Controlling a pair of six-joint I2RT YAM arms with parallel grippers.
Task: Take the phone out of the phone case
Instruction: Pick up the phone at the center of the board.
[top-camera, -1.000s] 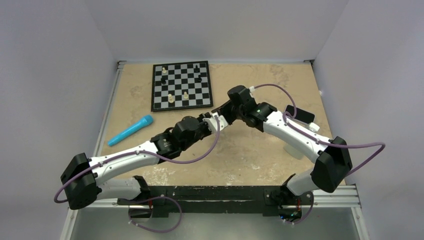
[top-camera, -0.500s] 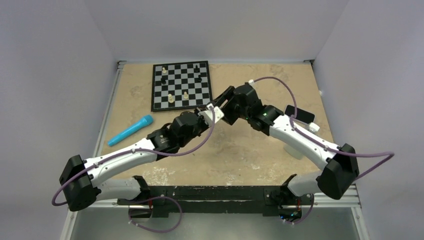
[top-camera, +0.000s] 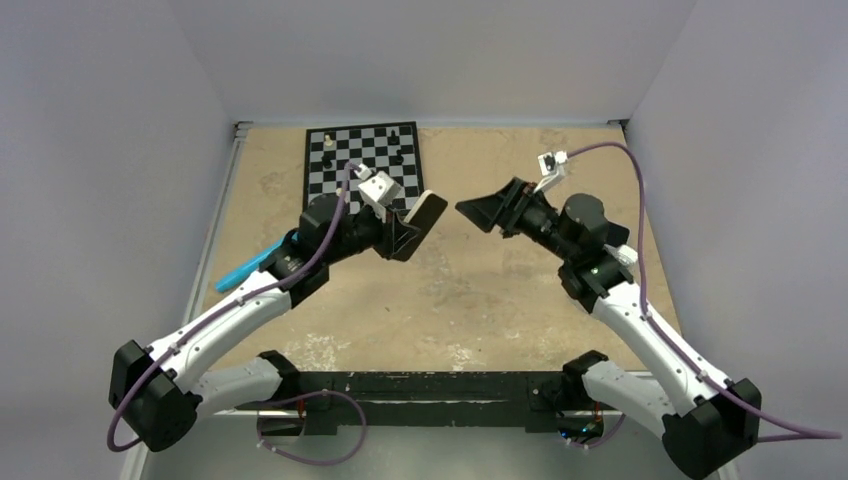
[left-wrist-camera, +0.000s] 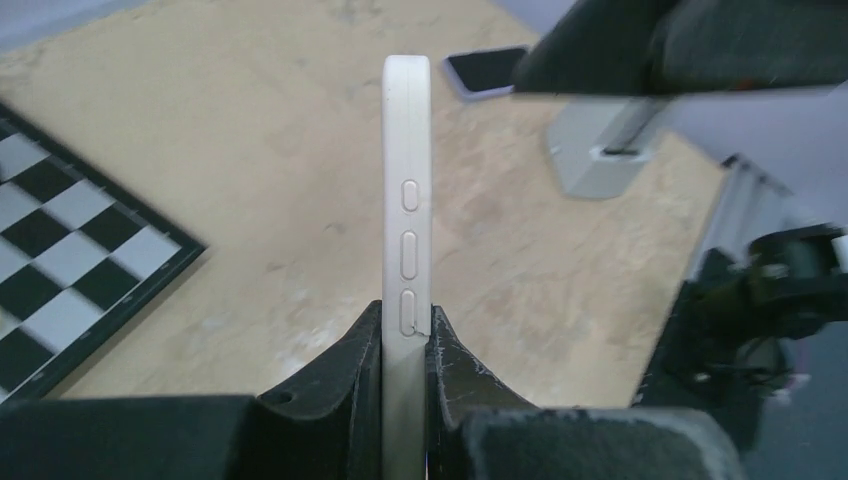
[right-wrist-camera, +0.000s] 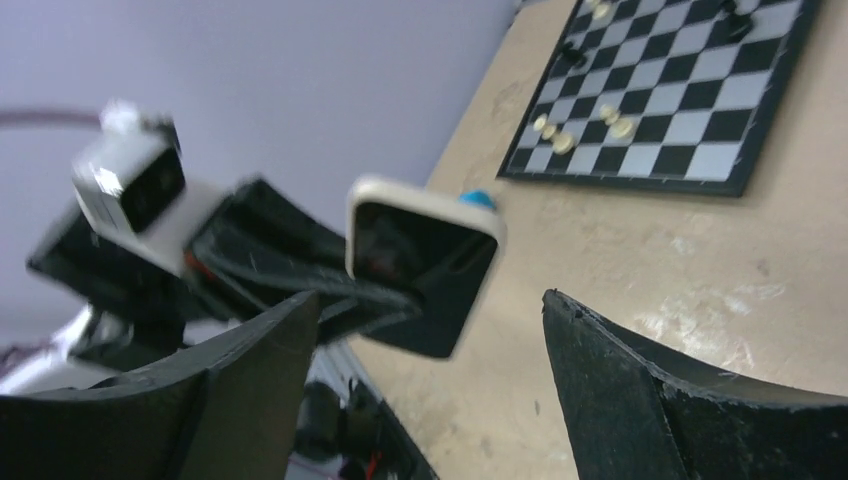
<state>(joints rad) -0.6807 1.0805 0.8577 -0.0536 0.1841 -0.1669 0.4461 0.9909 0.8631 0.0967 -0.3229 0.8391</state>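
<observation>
My left gripper (top-camera: 413, 226) is shut on the lower end of the cream-white phone case (top-camera: 429, 208) and holds it in the air in front of the chessboard. In the left wrist view the phone case (left-wrist-camera: 407, 150) stands edge-on between the left gripper (left-wrist-camera: 407, 322) jaws, side buttons showing. In the right wrist view the phone case (right-wrist-camera: 420, 245) shows a dark glossy face inside its pale rim. I cannot tell whether that face is the phone. My right gripper (top-camera: 482, 212) hangs open a short way to the right, facing the case. The right gripper (right-wrist-camera: 432, 296) has nothing between its jaws.
A chessboard (top-camera: 363, 170) with a few pieces lies at the back left. A blue cylinder (top-camera: 258, 264) lies left of the left arm. A dark slab with a pale rim (left-wrist-camera: 487, 70) and a grey block (left-wrist-camera: 600, 150) sit on the table's right side.
The two grippers were together at the case. The right gripper opened, let go and drew back to the right. The left arm carried the case up.
</observation>
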